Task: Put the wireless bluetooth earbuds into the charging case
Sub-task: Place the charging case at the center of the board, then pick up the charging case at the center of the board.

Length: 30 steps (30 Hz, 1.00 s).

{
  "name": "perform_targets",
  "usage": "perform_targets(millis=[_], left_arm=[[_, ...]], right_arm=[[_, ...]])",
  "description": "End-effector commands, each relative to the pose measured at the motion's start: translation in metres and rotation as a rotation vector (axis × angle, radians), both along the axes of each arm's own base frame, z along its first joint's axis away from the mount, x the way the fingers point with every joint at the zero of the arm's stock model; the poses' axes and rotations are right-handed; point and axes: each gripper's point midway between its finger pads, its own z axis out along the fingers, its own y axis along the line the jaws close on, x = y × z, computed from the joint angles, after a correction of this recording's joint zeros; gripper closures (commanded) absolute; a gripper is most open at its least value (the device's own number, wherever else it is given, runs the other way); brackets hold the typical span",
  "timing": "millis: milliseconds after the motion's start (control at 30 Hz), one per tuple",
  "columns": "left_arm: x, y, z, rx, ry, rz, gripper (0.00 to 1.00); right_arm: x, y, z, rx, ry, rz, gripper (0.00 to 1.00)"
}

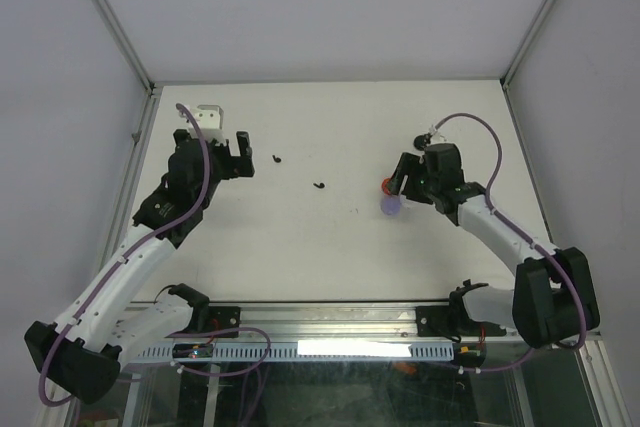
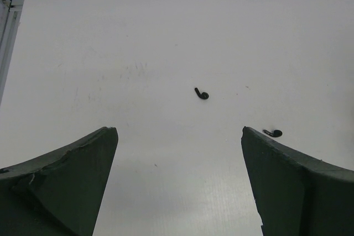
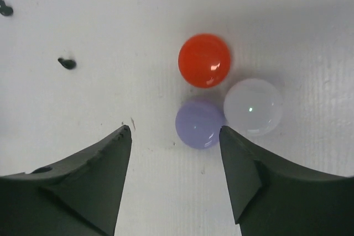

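White tabletop (image 1: 330, 127) is carrying two black earbuds (image 2: 202, 94) mid-table, left of the lilac case (image 3: 199, 124). Left gripper (image 2: 180, 132) and right gripper (image 3: 174, 136) are hanging spread, empty. Tiny, light, slippery, they are likely needing a pinch across the bulb.

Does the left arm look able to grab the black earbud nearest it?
Probably yes: the left tool is open, the black earbud lies just ahead, and nothing sits between them.
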Motion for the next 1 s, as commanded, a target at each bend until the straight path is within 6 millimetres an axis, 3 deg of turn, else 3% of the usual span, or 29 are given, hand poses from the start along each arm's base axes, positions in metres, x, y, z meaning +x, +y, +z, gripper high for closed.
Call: perform_targets(millis=[0, 167, 367, 533, 733, 967], left_arm=[[0.004, 0.000, 0.018, -0.039, -0.061, -0.010, 0.01], [0.005, 0.002, 0.016, -0.037, -0.057, -0.003, 0.01], [0.006, 0.005, 0.014, -0.031, -0.052, 0.007, 0.01], [0.011, 0.007, 0.006, -0.021, -0.031, 0.017, 0.01], [0.016, 0.009, -0.003, -0.009, -0.004, 0.027, 0.01], [0.019, 0.011, -0.005, -0.013, 0.003, 0.031, 0.01]], right_arm=[[0.037, -0.028, 0.034, -0.163, -0.148, -0.056, 0.30], [0.090, -0.056, 0.044, -0.298, -0.217, -0.117, 0.26], [0.145, -0.086, 0.033, -0.397, -0.251, -0.168, 0.23], [0.177, -0.090, 0.013, -0.339, -0.176, -0.267, 0.20], [0.203, -0.099, -0.015, -0.324, -0.089, -0.466, 0.20], [0.204, -0.108, -0.035, -0.473, -0.032, -0.689, 0.21]])
